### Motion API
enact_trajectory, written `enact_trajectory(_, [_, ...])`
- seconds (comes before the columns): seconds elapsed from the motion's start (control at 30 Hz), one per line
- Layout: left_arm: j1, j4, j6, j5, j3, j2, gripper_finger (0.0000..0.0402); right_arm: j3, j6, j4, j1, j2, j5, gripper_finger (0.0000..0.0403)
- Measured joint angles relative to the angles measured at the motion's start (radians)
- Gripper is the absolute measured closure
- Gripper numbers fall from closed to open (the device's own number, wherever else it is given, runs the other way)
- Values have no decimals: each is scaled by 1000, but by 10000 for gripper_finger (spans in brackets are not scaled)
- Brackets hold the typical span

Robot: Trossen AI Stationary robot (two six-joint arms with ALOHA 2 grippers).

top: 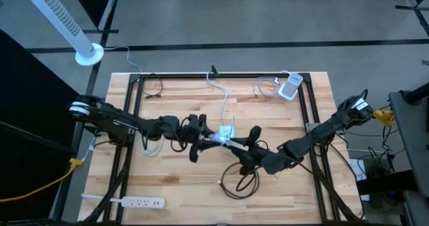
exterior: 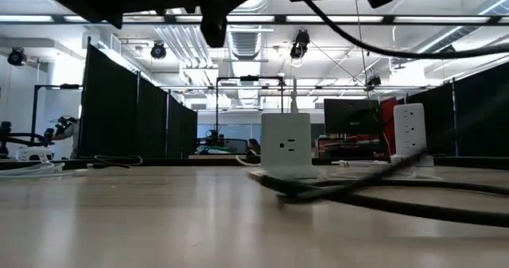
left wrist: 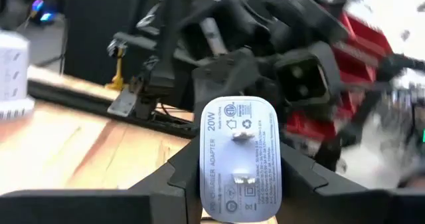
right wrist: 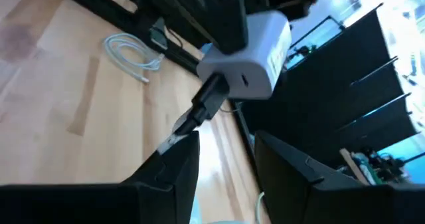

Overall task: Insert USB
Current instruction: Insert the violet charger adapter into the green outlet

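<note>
From above, my two arms met over the middle of the wooden table point(top: 174, 186), and the white charger point(top: 223, 135) was only a bright speck between them, too small to read. My left wrist view gave what that one could not: my left gripper point(left wrist: 240, 184) was clamped on the charger point(left wrist: 240, 159), one dark finger on either side of it, its flat face turned to the camera with two folded prongs and grey print that read "20W" and "ADAPTER", beside certification marks I could not make out. My right wrist view showed the opposite end of the charger point(right wrist: 249, 61), where a dark USB plug point(right wrist: 210, 98) sat at its port, though I could not tell how deep it went. My right gripper point(right wrist: 226, 157) sat just behind that plug with a clear gap between its fingers; the cable seemed to touch one finger point(right wrist: 176, 159), but I could not tell whether it was gripped. The low view hid the charger altogether and showed a white outlet cube point(exterior: 286, 145) standing on the table with a thick black cable point(exterior: 358, 190) lying in front of it. Only the high view took in the white power strip point(top: 139, 201) near the front edge and the tower fan point(top: 64, 21) off the table.
</note>
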Motion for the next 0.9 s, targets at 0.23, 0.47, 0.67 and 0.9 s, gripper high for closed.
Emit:
enact_trajectory(0.23, [17, 19, -178, -41, 0, 7, 285, 11, -75, 15, -20, 0, -2, 251])
enact_trajectory(0.47, [24, -16, -158, -133, -1, 13, 285, 53, -154, 45, -27, -6, 227, 208])
enact_trajectory(0.67, [38, -30, -139, -230, 0, 10, 285, 76, -94, 31, -22, -8, 212, 195])
enact_trajectory(0.9, [41, -33, -145, -229, 0, 10, 285, 74, 61, 16, -40, 3, 92, 202])
